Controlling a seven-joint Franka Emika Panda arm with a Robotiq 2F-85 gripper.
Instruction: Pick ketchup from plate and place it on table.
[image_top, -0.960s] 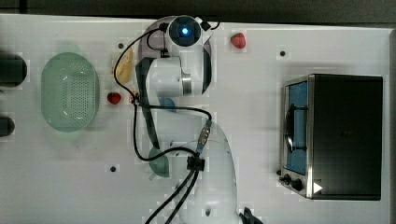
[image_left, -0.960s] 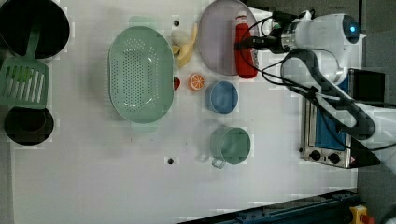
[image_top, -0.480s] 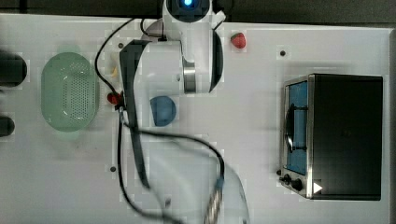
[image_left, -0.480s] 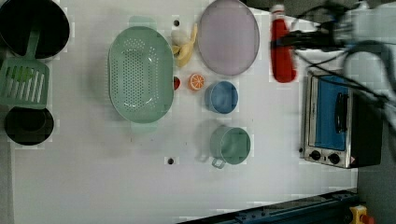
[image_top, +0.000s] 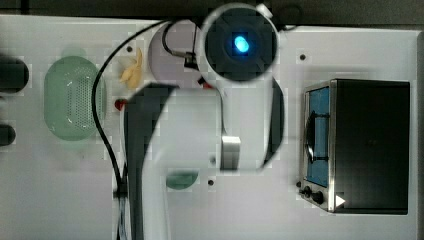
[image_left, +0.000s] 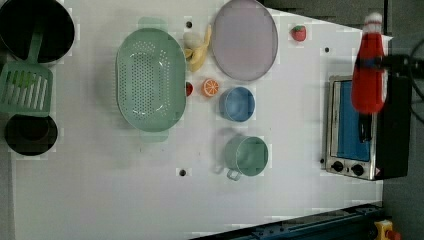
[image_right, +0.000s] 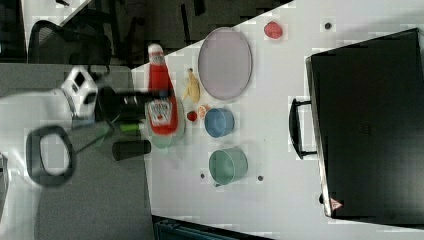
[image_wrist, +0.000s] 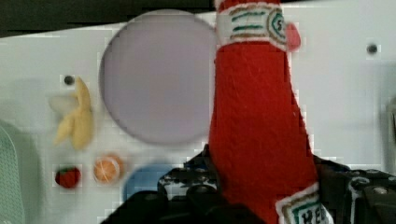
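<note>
the claw (image_wrist: 261, 196) is closed around the middle of the ketchup (image_wrist: 257, 140), its dark fingers (image_wrist: 187, 184) pressed against both sides of the red bottle, so the jaws stand partly open at the bottle's width; the ketchup (image_right: 161, 97) is held up off the desk (image_left: 100, 200), clear of the plate (image_left: 245, 40); in the left view the ketchup (image_left: 369, 75) shows in front of the toaster oven (image_left: 360, 130) at the left view's right edge of the desk, its white cap toward the top of the left view; in the right view the bottle hangs at the right view's left edge of the desk, in front of the green colander, with the arm (image_right: 50, 115) reaching in from the right view's left; the plate (image_right: 225, 62) lies bare near the far edge of the desk, with a peeled banana (image_left: 197, 47) just beside it; an orange half (image_left: 210, 87) and a small strawberry (image_left: 189, 89) sit between the banana and the blue bowl (image_left: 237, 104); the green colander (image_left: 150, 80) rests toward the left view's left of these, and a green cup (image_left: 246, 156) sits near the blue bowl; another strawberry (image_left: 299, 33) lies near the far edge of the desk, between the plate and the toaster oven; in the top view the arm (image_top: 200, 130) covers much of the desk's middle.
</note>
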